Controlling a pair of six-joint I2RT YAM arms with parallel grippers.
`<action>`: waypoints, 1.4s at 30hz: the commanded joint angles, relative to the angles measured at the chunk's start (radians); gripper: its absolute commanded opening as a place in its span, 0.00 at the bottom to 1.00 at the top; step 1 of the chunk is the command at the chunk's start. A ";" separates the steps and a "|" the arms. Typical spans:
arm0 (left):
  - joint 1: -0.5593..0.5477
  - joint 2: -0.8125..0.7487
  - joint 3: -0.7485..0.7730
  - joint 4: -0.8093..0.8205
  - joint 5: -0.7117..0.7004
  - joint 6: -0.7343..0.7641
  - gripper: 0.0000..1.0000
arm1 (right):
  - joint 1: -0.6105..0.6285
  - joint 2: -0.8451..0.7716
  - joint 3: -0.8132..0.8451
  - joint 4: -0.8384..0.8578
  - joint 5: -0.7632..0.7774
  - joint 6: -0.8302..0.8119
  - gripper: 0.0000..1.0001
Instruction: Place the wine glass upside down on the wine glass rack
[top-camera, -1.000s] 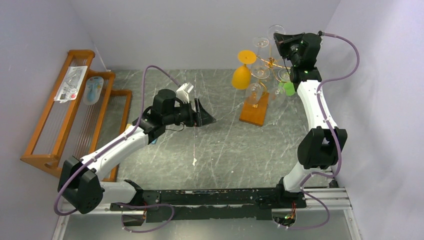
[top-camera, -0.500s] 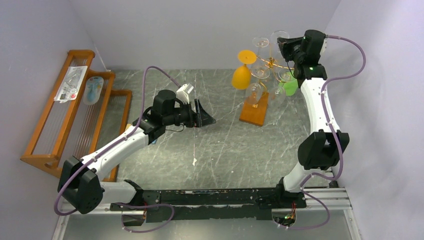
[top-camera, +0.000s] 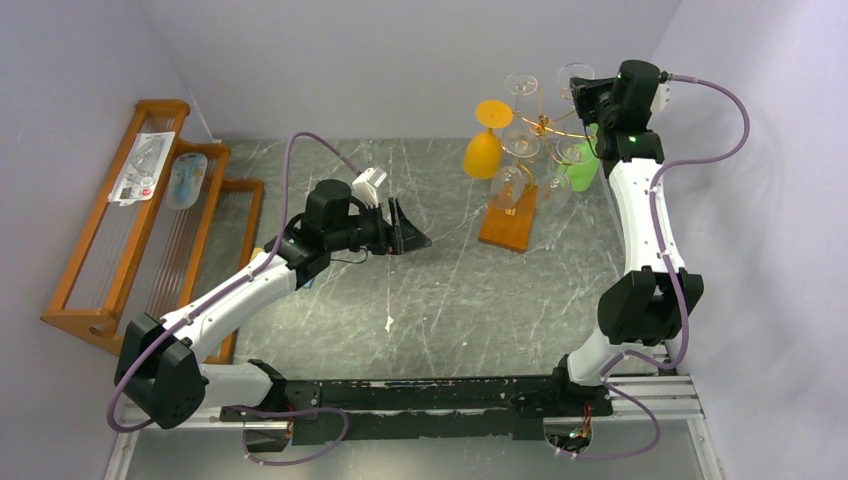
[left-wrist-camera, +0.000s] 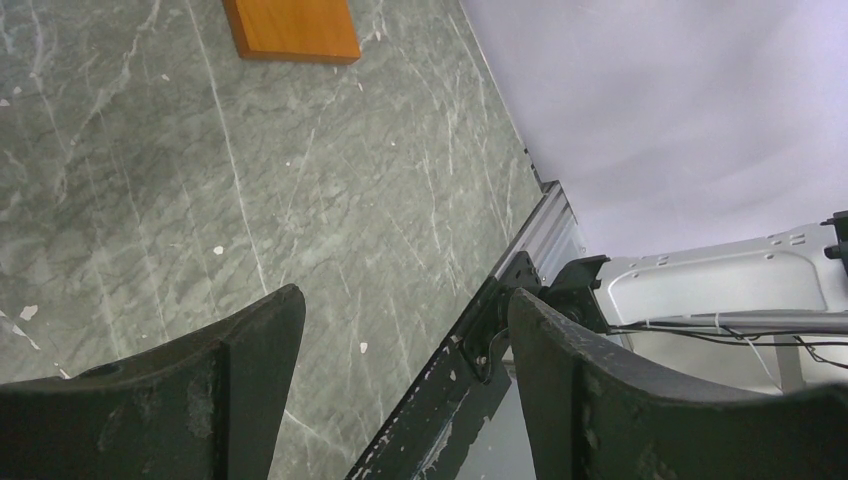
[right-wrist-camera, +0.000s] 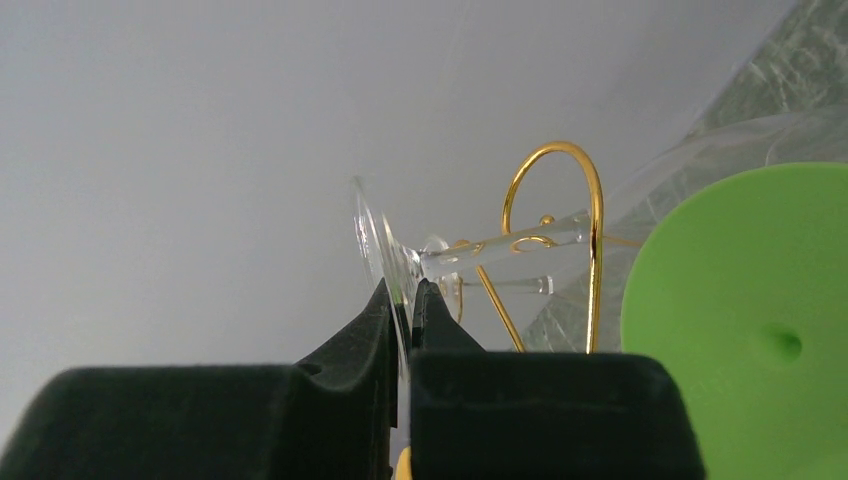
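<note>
The wine glass rack (top-camera: 541, 125) is thin gold wire on an orange-brown wooden base (top-camera: 508, 222) at the back right. An orange glass (top-camera: 484, 148), a green glass (top-camera: 579, 172) and several clear glasses hang on it upside down. My right gripper (top-camera: 590, 92) is at the rack's top right, shut on the foot of a clear wine glass (top-camera: 575, 75). In the right wrist view the jaws (right-wrist-camera: 403, 300) pinch that foot (right-wrist-camera: 378, 245), and its stem (right-wrist-camera: 505, 243) lies in a gold wire loop (right-wrist-camera: 575, 160). My left gripper (top-camera: 405, 232) is open and empty above mid table.
A large slatted wooden rack (top-camera: 95, 270) with two packaged items stands along the left wall. The right wall is close behind the right arm. The green glass's foot (right-wrist-camera: 750, 320) sits just right of my right jaws. The base's corner shows in the left wrist view (left-wrist-camera: 292, 28).
My right gripper has moved to the right with the clear glass's foot in it, away from the rack's centre. The left arm has not moved.
</note>
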 joint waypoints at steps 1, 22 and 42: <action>0.006 -0.022 -0.004 0.005 -0.013 0.020 0.79 | -0.015 -0.001 0.047 0.020 0.026 -0.022 0.00; 0.006 -0.005 -0.001 0.006 -0.020 0.024 0.79 | -0.029 0.162 0.142 0.057 -0.143 -0.055 0.02; 0.007 -0.011 -0.012 0.001 -0.027 0.028 0.79 | -0.034 0.171 0.159 -0.085 -0.134 -0.005 0.27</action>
